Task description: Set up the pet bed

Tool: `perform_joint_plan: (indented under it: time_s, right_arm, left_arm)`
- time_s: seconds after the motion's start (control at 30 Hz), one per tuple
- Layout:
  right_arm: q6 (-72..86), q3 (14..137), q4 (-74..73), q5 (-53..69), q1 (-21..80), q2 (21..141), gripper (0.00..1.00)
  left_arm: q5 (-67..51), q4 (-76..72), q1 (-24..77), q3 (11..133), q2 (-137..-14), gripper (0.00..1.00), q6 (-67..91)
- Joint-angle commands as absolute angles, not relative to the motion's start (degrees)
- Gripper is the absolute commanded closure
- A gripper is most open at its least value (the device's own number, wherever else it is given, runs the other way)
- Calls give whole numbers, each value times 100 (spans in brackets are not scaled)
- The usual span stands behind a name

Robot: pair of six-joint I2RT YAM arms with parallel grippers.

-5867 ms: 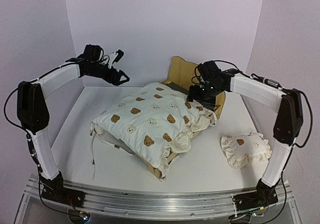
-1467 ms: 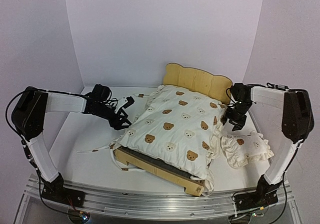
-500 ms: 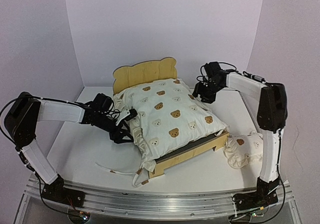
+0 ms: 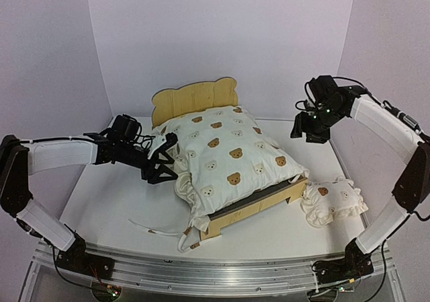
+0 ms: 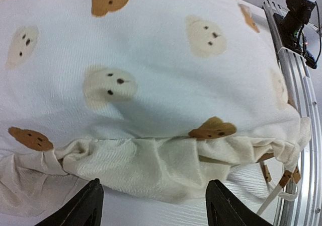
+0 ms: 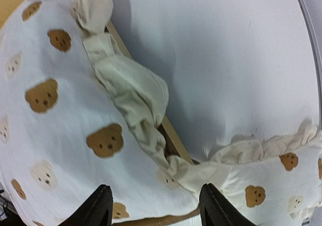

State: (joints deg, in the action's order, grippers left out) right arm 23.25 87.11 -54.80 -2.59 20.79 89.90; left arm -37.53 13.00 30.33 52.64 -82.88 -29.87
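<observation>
The pet bed (image 4: 259, 208) stands mid-table, a light plywood frame with its bear-eared headboard (image 4: 193, 99) at the far end. A cream bear-print cushion (image 4: 228, 151) lies over it and hides most of the base. My left gripper (image 4: 168, 159) is open at the cushion's left edge, low over the table. In the left wrist view the gripper (image 5: 156, 206) is empty, with the cushion's (image 5: 151, 85) gathered hem just ahead. My right gripper (image 4: 306, 132) hangs open above the table, right of the bed. Below the gripper (image 6: 157, 206) in its wrist view are the cushion (image 6: 60, 135) and a frame rail (image 6: 173, 135).
A small ruffled bear-print pillow (image 4: 334, 200) lies on the table right of the bed's foot, and shows in the right wrist view (image 6: 271, 185). Loose cushion ties (image 4: 161, 229) trail on the table near the front left; more ties (image 5: 282, 180) hang at the cushion's corner.
The bed and cushion were turned so the headboard now stands at the back, slightly left of centre. In the last half second the right gripper lifted away to the right and the left gripper shifted slightly back.
</observation>
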Motion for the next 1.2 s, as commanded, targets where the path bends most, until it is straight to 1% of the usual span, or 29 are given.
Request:
perform_joint_plan:
  time_s: [0.0, 0.13, 0.37, 0.53, 0.63, 0.73, 0.77, 0.87, 0.9, 0.93, 0.97, 1.0, 1.17]
  right_arm:
    - [2608, 8175, -5921, -99, 2675, 8618, 41]
    - [3117, 7761, -5825, -332, 3226, 8408, 41]
    - [3528, 7529, -5322, -472, 4429, 8208, 39]
    - [3719, 7422, -5037, -624, 4938, 8179, 39]
    - [3740, 7393, -4841, -609, 5132, 8251, 40]
    - [3612, 7383, -4708, -509, 5251, 8346, 40]
    - [3590, 7384, -4688, -474, 5264, 8363, 40]
    - [3528, 7404, -4604, -406, 5290, 8368, 40]
    - [3499, 7425, -4595, -421, 5290, 8358, 40]
    - [3467, 7447, -4585, -446, 5291, 8348, 40]
    - [3418, 7485, -4580, -466, 5291, 8347, 40]
    - [3357, 7536, -4573, -445, 5291, 8360, 40]
    - [3036, 7744, -4200, 21, 5366, 8454, 41]
  left_arm:
    - [-4023, 1169, 3112, 5110, -8014, 28, -3198]
    - [-3551, 883, 3471, 5266, -8096, 28, -3011]
    - [-2923, 1024, 4649, 5866, -8503, 19, -2815]
    - [-2979, 983, 4999, 5765, -8685, 15, -2973]
    - [-2851, 824, 5096, 5810, -8938, 15, -3122]
    - [-2621, 603, 5098, 5834, -9236, 26, -3165]
    - [-2536, 586, 5098, 5868, -9314, 33, -3187]
    - [-2360, 609, 5098, 5987, -9412, 63, -3220]
    - [-2309, 619, 5098, 6035, -9402, 77, -3189]
    - [-2252, 624, 5095, 6096, -9390, 89, -3139]
    - [-2154, 621, 5088, 6180, -9373, 97, -3042]
    - [-2015, 627, 5073, 6277, -9365, 100, -2943]
    - [-2183, 963, 4661, 6988, -9305, 100, -2473]
